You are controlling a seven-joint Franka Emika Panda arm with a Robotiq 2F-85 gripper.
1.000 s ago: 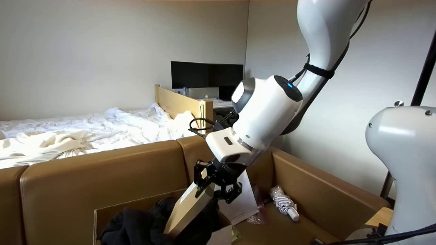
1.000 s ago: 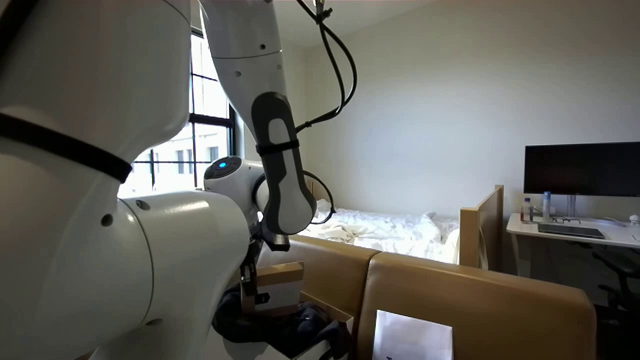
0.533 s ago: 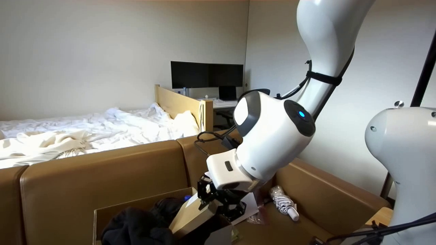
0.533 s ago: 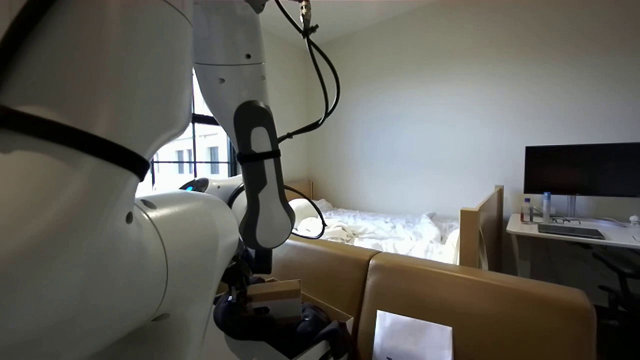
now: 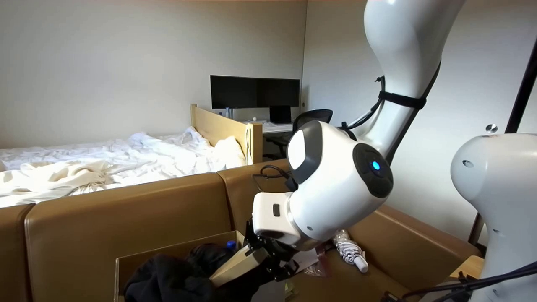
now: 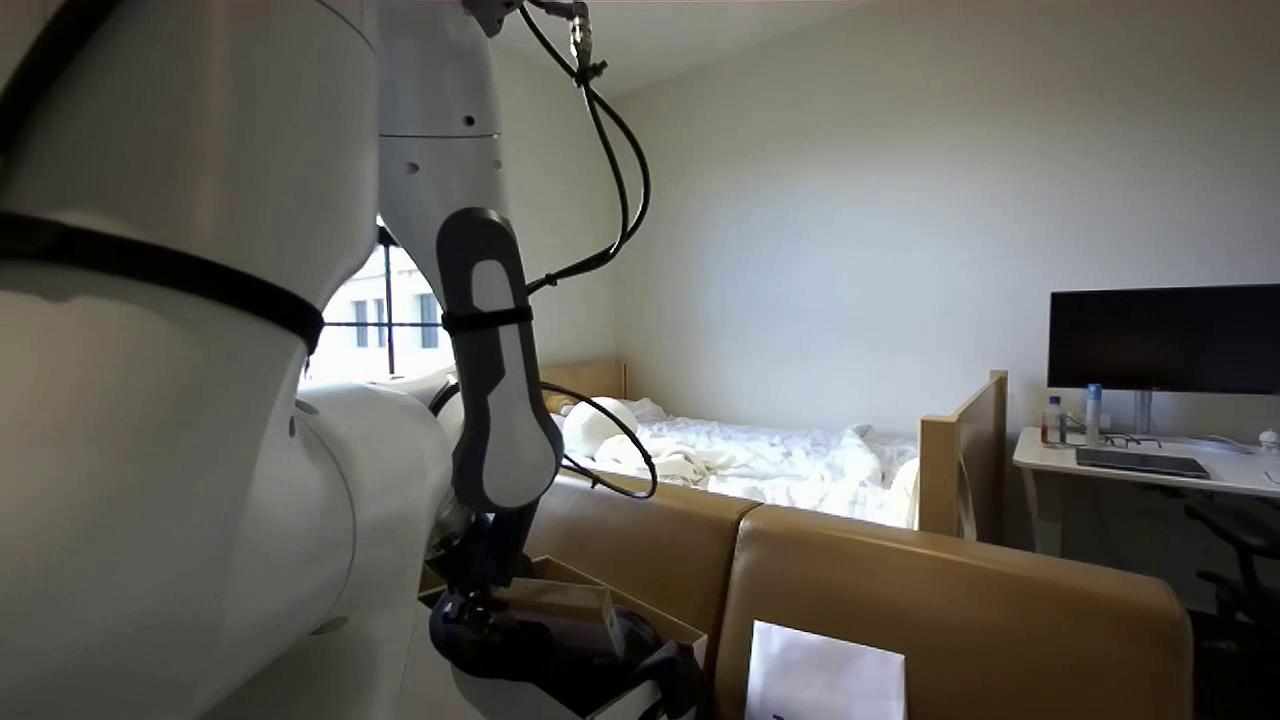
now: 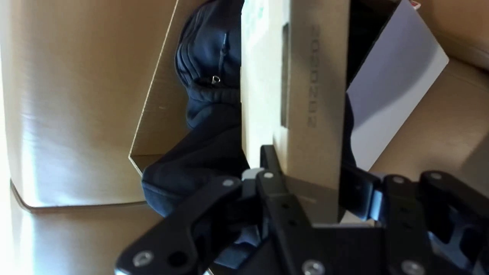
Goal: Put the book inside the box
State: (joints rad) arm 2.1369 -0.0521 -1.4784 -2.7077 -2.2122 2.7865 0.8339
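The tan book (image 5: 239, 264) is tilted, its lower end down among dark clothes inside the brown cardboard box (image 5: 130, 264). It also shows within the box in an exterior view (image 6: 560, 598). My gripper (image 5: 262, 265) holds its upper end near the box's side wall. In the wrist view my gripper (image 7: 307, 158) has one finger on each side of the book (image 7: 317, 95) and appears shut on it. The printed edge faces the camera. The box's wall (image 7: 164, 122) runs left of the book. Contact at the right pad is partly hidden behind the book.
Dark clothes (image 5: 168, 277) fill much of the box, with a blue cap (image 5: 230, 244) at its back. A white printed sheet (image 7: 393, 84) leans beside the box. A wrapped umbrella (image 5: 351, 253) lies on the sofa seat. The brown sofa back (image 5: 126, 218) rises behind.
My gripper has moved down and tipped over with the book between its fingers. The book has sunk lower into the box and leans flatter.
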